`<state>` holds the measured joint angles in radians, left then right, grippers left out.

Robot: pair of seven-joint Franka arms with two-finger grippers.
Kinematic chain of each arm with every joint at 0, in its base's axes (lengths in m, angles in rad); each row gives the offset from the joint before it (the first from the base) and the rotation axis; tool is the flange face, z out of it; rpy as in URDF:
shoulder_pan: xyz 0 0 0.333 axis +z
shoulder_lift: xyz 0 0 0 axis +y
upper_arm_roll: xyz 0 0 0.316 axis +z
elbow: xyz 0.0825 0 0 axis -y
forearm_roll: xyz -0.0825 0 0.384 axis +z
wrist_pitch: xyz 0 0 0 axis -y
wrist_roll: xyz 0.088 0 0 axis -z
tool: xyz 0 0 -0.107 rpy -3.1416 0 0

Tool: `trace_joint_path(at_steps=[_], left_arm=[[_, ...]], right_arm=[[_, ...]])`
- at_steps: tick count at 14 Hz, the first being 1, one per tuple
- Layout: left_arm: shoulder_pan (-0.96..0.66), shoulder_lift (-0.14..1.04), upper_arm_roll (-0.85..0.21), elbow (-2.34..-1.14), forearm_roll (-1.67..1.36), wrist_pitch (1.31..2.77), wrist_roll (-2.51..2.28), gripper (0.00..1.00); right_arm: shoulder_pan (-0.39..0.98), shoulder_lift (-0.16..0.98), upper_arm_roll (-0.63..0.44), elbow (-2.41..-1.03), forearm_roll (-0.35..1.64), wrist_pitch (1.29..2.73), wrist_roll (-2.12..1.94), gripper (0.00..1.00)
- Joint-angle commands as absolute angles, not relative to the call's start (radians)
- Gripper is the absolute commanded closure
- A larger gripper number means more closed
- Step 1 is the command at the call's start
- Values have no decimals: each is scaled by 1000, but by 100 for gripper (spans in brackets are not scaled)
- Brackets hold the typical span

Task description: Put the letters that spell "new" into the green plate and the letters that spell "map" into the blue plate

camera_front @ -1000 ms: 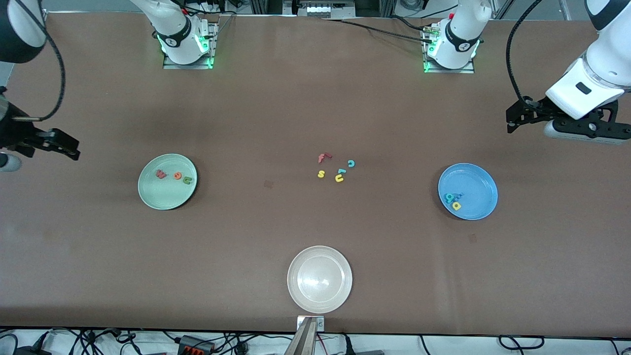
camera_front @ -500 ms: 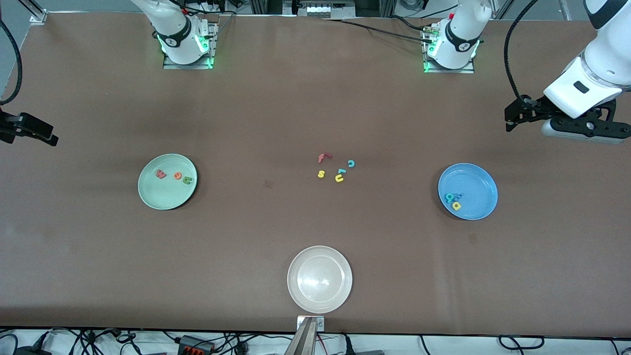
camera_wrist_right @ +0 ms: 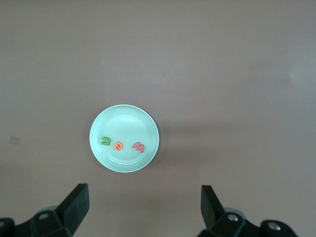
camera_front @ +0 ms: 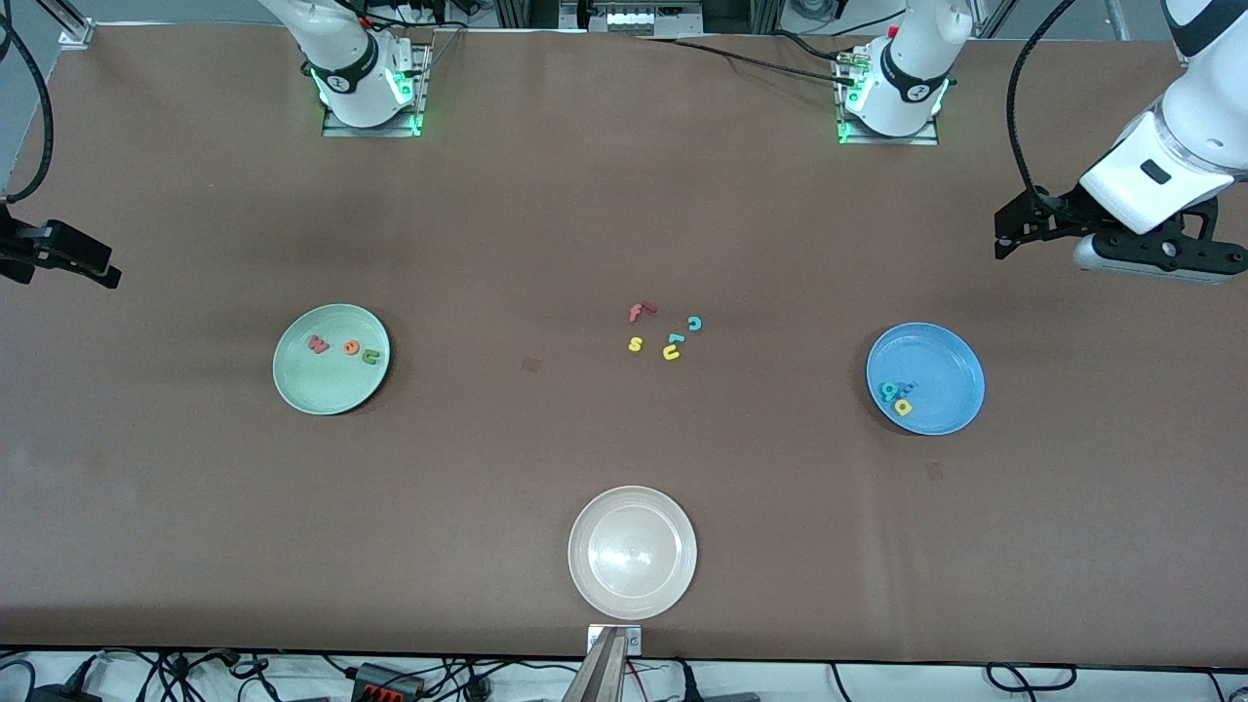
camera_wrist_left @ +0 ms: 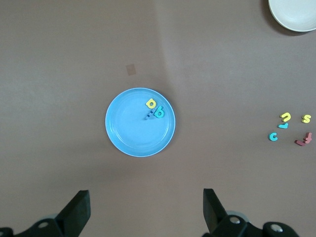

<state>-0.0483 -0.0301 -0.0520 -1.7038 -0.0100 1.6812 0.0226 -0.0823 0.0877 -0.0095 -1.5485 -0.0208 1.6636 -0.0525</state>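
The green plate (camera_front: 331, 385) (camera_wrist_right: 123, 123) lies toward the right arm's end and holds the pinkish-red "w" (camera_front: 318, 343) (camera_wrist_right: 138, 146), orange "e" (camera_front: 351, 347) (camera_wrist_right: 118, 146) and green "n" (camera_front: 370, 355) (camera_wrist_right: 105, 141). The blue plate (camera_front: 941, 370) (camera_wrist_left: 128, 131) lies toward the left arm's end with the teal "a" (camera_front: 888, 391) (camera_wrist_left: 159, 113), blue "m" (camera_front: 907, 388) (camera_wrist_left: 149, 115) and yellow "p" (camera_front: 903, 407) (camera_wrist_left: 151, 103) in it. My right gripper (camera_front: 83, 258) (camera_wrist_right: 144, 207) hangs open and empty high over that end of the table. My left gripper (camera_front: 1006, 234) (camera_wrist_left: 146, 210) hangs open and empty high over bare table beside the blue plate.
Loose letters lie mid-table: a red "f" (camera_front: 641, 312) (camera_wrist_left: 304, 140), a yellow "s" (camera_front: 635, 343) (camera_wrist_left: 306, 118), a yellow "u" (camera_front: 671, 353) (camera_wrist_left: 285, 116) and two small teal hook shapes (camera_front: 694, 323) (camera_wrist_left: 272, 136). A cream-white plate (camera_front: 632, 552) (camera_wrist_left: 296, 10) sits near the front edge.
The right arm has moved only a little and stays at its end of the table. The left gripper has shifted only slightly. The letters and plates have not moved.
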Motion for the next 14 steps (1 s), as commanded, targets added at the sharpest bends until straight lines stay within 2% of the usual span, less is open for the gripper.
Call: trace_joint_path(at_steps=[1, 3, 14], left_arm=[[-41, -25, -55, -1683, -26, 1660, 25, 0], [-41, -26, -55, -1683, -26, 1660, 23, 0], [-40, -25, -54, -1683, -26, 1658, 21, 0]], right_arm=[[-86, 2, 0, -1659, -32, 1689, -38, 0], [-86, -24, 0, -1693, -32, 1686, -41, 0], [-80, -20, 2, -1692, -46, 1678, -41, 0]])
